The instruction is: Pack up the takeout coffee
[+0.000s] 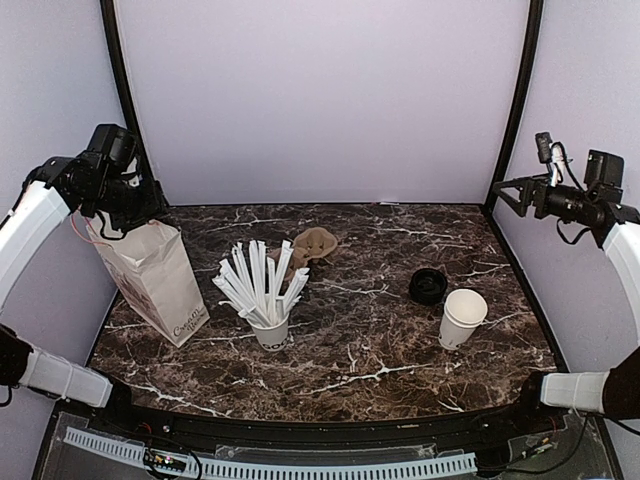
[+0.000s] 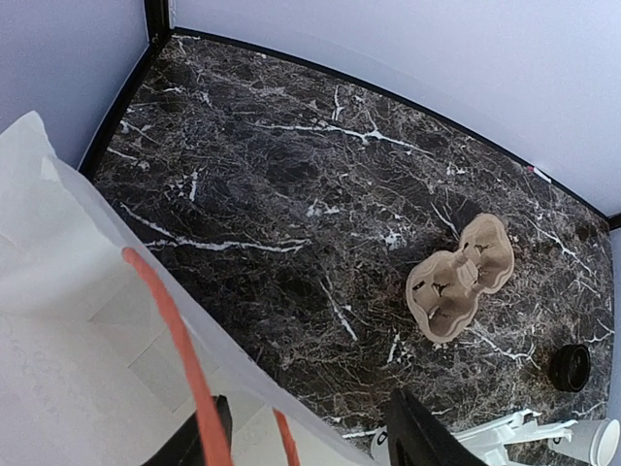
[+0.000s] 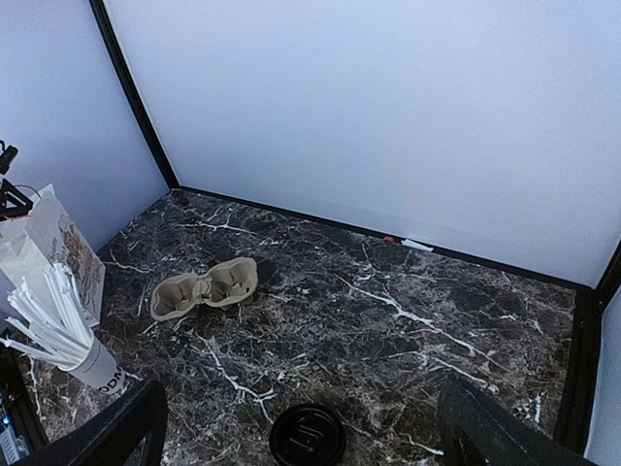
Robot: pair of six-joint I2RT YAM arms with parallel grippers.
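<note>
The takeout coffee is in two parts: a small white paper cup [image 1: 463, 318] stands open on the right of the marble table, and its black round lid [image 1: 428, 286] lies separately just behind it. The lid also shows in the right wrist view [image 3: 308, 435] and the left wrist view [image 2: 570, 367]. A white paper bag [image 1: 155, 270] with orange handles stands at the left. My left gripper [image 1: 132, 207] is open at the bag's top, and the bag's rim [image 2: 146, 282] runs between its fingers. My right gripper [image 1: 508, 190] is open and empty, high above the table's right edge.
A white cup full of white wrapped straws [image 1: 268, 325] stands centre-front. A brown pulp cup carrier [image 1: 312, 245] lies behind it, also in the wrist views [image 2: 458, 280] [image 3: 204, 287]. Black frame posts and lilac walls close in the table.
</note>
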